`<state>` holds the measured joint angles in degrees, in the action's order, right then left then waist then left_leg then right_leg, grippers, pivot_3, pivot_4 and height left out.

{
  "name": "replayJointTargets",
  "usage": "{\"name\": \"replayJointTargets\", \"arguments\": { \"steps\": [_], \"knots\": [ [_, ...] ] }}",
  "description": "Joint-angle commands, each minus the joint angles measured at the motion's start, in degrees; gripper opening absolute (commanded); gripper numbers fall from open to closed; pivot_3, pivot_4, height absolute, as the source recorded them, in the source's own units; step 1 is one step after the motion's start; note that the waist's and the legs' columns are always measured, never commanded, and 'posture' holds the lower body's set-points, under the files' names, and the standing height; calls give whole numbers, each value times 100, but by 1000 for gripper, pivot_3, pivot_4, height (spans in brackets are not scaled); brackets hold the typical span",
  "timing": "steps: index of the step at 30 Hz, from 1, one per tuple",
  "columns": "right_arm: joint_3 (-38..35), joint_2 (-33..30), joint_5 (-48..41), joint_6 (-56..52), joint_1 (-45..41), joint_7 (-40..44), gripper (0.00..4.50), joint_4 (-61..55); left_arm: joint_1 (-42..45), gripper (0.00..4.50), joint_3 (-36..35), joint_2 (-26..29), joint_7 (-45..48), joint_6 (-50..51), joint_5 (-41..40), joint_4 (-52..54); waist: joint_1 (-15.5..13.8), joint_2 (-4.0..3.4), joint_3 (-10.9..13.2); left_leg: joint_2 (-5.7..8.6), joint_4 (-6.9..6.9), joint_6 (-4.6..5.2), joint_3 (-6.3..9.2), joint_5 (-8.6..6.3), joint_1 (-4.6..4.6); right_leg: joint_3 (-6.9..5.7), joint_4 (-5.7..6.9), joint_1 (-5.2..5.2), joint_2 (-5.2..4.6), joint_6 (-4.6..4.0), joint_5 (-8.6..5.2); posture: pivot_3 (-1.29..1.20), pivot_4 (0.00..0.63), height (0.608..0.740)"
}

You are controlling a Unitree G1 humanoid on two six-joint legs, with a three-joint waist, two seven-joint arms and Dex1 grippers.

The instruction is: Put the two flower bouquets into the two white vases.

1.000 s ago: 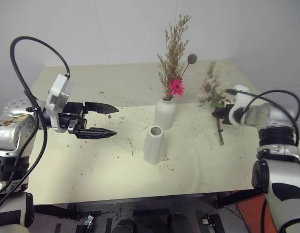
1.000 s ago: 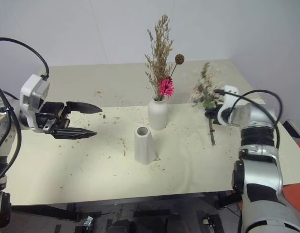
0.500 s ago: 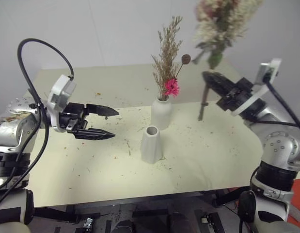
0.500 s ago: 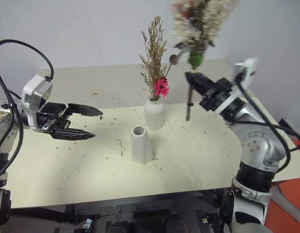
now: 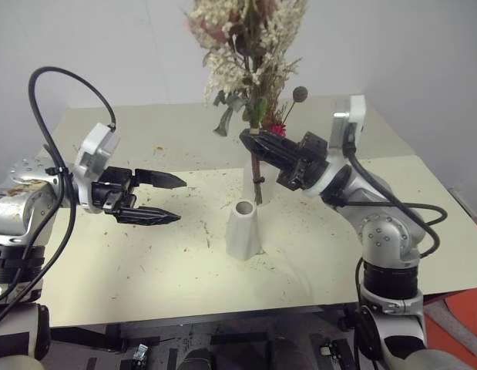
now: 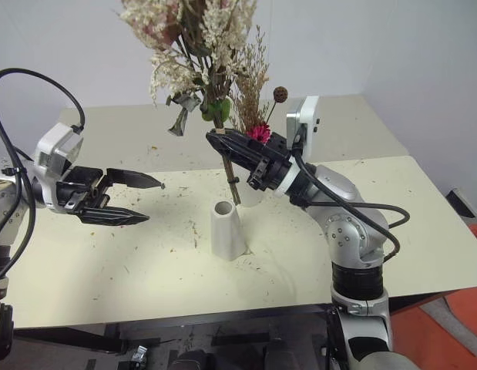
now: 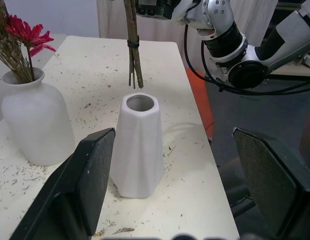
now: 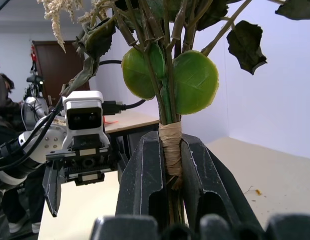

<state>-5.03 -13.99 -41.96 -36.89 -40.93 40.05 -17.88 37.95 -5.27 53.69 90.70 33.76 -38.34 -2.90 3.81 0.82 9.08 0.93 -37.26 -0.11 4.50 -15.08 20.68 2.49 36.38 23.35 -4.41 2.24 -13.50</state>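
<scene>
One bouquet already stands in its vase: the thin bunch of dried grasses (image 5: 267,92) with the magenta daisy sits in the rounded vase (image 7: 37,120) toward the far edge of the table (image 5: 423,231); one remains in the air. The right gripper (image 5: 257,143) is pinched tight on the taped stems of the fuller bunch (image 5: 242,38), which it holds roughly upright above the middle of the table; the stem ends hang just over and slightly behind the mouth of the straight-sided vase (image 5: 244,230), not yet inside it. The left gripper (image 5: 165,198) waits with its fingers spread wide, level with that vase and well apart from it, toward the table's left edge. To do this well, I think the stems want bringing squarely over the narrow mouth first, kept near vertical, then lowering slowly; the top-heavy blooms could tip this light vase, so the spread gripper might steady its side before release.
</scene>
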Motion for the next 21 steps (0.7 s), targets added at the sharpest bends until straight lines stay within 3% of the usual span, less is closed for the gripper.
{"name": "replayJointTargets", "arguments": {
  "steps": [1,17,21],
  "knots": [
    [23,117,-204,223,-209,26,224,-118,-5,4077,-194,120,-15,21,-101,190,2,0,0,0,1,0,0,0,0,0,0,1,0,0,0,0,150,740],
    [578,303,201,495,350,248,224,460,-102,4077,-245,143,-88,68,-134,340,3,0,0,0,1,0,-1,0,0,1,2,4,0,0,0,0,150,740],
    [621,207,299,591,587,351,1536,453,-99,4077,-248,160,-74,54,-135,325,4,0,0,0,3,0,-1,0,1,1,0,4,0,0,0,0,150,740]
  ]
}}
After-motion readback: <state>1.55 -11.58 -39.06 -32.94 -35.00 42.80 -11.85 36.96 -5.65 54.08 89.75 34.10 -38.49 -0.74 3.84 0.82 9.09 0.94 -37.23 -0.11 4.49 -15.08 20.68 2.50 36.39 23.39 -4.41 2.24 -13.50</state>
